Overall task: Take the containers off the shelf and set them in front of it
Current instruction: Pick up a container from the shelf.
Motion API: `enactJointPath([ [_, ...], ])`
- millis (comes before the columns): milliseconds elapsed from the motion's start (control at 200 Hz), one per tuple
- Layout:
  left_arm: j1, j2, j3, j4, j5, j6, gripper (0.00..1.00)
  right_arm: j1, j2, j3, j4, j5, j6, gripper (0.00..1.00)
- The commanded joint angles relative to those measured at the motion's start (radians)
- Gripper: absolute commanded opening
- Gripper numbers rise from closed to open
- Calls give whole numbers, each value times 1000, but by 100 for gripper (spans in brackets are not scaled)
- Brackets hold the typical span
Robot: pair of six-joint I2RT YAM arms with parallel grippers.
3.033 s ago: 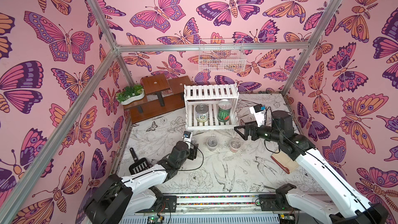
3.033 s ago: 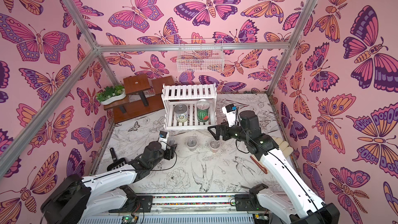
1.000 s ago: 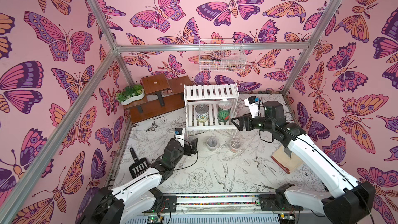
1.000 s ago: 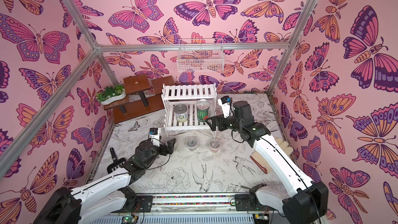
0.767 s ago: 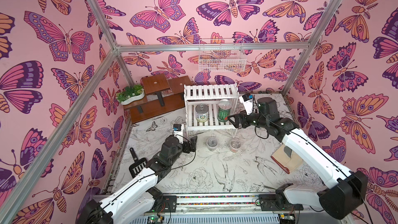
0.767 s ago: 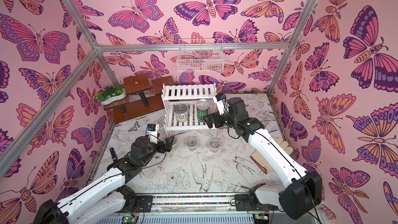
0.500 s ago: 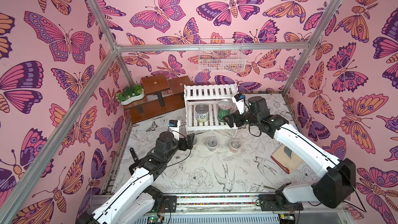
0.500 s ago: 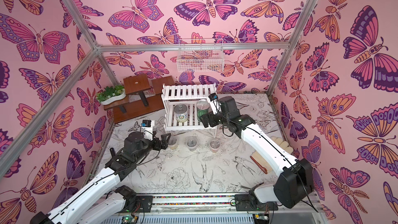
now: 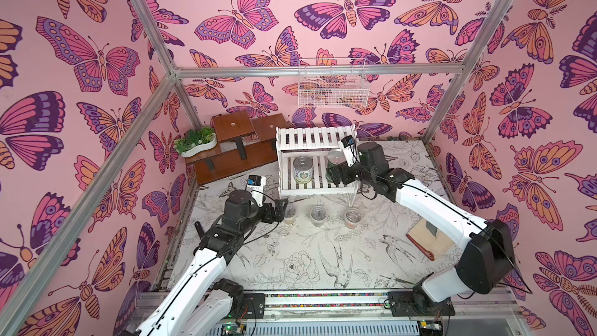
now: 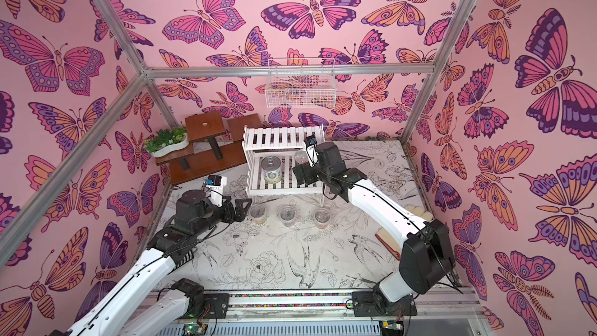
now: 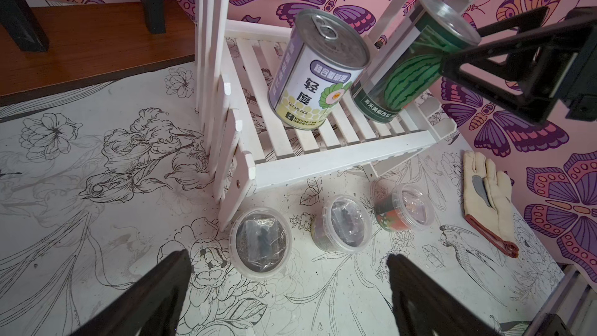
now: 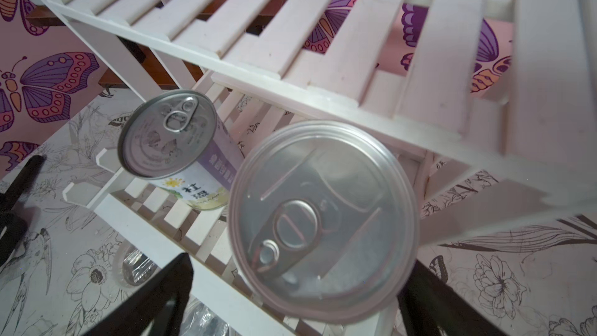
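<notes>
Cans shelved, cups down

In a top view, centre frame: yellow cup (image 9: 290, 218), dark cup (image 9: 317, 216) and orange-red cup (image 9: 352, 218) stand on the surface (image 9: 307, 253) before the shelf (image 9: 315, 189). The left gripper (image 9: 282, 211) is spread beside the yellow one.
Left wrist, upper middle: sealed white-green can (image 11: 319, 69) and watermelon can (image 11: 410, 82) on the lower tier.
Right wrist: right gripper (image 12: 290, 298) spread astride the watermelon can.

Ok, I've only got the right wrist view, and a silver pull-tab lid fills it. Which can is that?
Observer: The watermelon-printed can, standing on the lower tier of the shelf.
Operator: Does the right end effector have it?
Observer: No. The right end effector is open around it, and the left wrist view shows the can's base flat on the slats.
Operator: And the small cups?
Observer: The yellow cup, dark cup and orange-red cup stand in a row on the table in front of the shelf.
</notes>
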Motion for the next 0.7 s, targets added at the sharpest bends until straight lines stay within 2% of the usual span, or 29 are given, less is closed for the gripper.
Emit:
enactJointPath([
  [0,18,6,13,-28,45,22,100,16,20,36,53,79,5,99],
  [506,76,2,13,-32,91,30,100,33,116,41,139,189,2,100],
  [596,79,3,13,-32,95,30,100,32,122,44,141,179,-1,92],
  [696,82,7,14,-32,98,31,100,33,123,46,137,151,-4,79],
])
